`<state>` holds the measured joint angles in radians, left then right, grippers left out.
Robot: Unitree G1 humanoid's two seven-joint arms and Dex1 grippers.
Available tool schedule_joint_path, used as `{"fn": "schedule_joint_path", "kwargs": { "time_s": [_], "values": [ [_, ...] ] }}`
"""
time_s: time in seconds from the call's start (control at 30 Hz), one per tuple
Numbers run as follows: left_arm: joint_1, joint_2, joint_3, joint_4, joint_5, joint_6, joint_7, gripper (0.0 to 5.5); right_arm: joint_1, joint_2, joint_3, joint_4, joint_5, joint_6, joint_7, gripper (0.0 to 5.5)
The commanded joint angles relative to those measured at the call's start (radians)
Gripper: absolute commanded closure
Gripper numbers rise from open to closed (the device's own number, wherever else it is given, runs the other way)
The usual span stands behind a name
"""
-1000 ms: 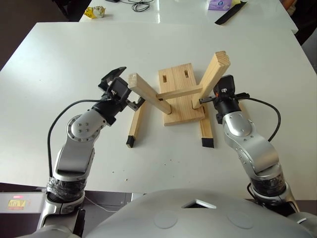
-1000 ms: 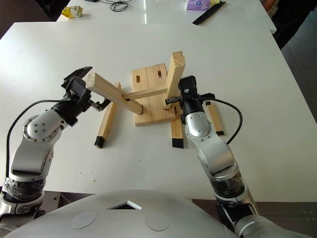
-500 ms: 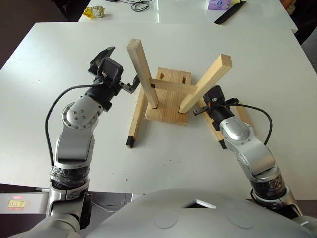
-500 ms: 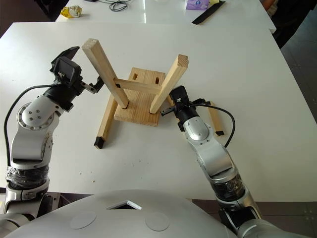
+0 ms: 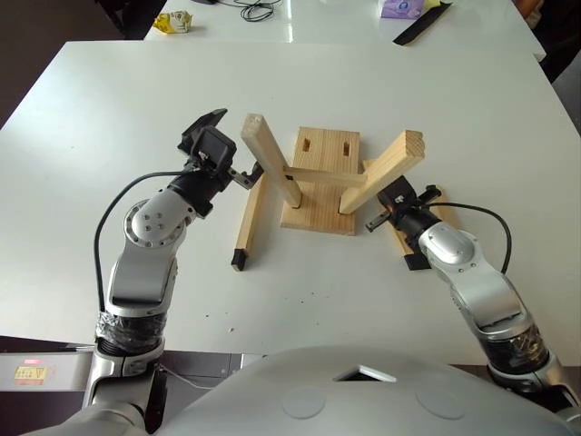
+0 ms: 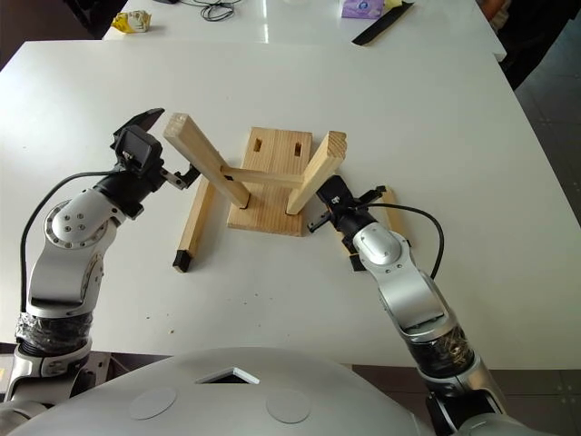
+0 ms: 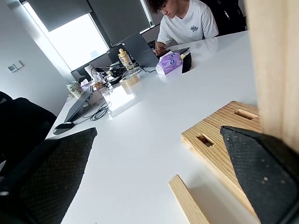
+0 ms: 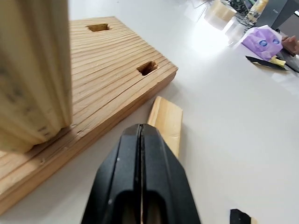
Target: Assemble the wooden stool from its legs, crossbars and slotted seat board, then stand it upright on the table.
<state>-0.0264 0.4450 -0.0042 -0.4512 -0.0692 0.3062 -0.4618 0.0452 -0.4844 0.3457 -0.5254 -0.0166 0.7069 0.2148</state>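
- Standing splayed on the slotted seat board (image 5: 323, 151), a left leg (image 5: 269, 156) and a right leg (image 5: 388, 171) are joined by a crossbar (image 5: 318, 174). The board lies flat mid-worktop (image 5: 109, 100), with two slots free at its far edge.
- The left claw (image 5: 232, 147) has its fingers wide apart, with one pad (image 7: 261, 172) just beside the left leg and nothing clamped between them.
- The right claw (image 8: 140, 133) has its fingers pressed together on nothing and sits low by the foot of the right leg.
- A loose leg (image 5: 249, 220) lies on the worktop left of the board, and another loose piece (image 8: 166, 119) lies along the board's right edge.
- Risk: neither claw grips the frame, and I cannot tell whether the leg ends sit fully in their slots. A nudge from either claw could topple it.
- Risk: pushing on one leg alone may slide the unheld board or rack the crossbar joint loose.
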Motion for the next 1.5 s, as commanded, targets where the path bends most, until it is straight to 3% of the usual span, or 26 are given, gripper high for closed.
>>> {"fn": "schedule_joint_path", "kwargs": {
  "time_s": [0.03,0.27,0.57,1.5],
  "values": [
    [0.029,0.038,-0.024,0.046,0.005,-0.044,-0.051,0.58,0.031,-0.074,-0.008,-0.003,-0.020,-0.030,0.077,5.48],
    [0.049,0.103,-0.006,0.155,0.040,-0.120,-0.085,0.58,0.059,-0.140,-0.004,0.019,-0.060,-0.070,0.148,5.48],
    [0.063,0.166,0.065,0.191,0.043,-0.171,-0.107,0.58,0.103,-0.122,-0.042,0.000,-0.078,-0.071,0.150,5.48],
    [0.156,0.167,-0.034,0.207,0.124,-0.221,-0.115,0.58,0.093,-0.090,-0.050,-0.041,-0.093,-0.051,0.173,5.48]
  ]
}}
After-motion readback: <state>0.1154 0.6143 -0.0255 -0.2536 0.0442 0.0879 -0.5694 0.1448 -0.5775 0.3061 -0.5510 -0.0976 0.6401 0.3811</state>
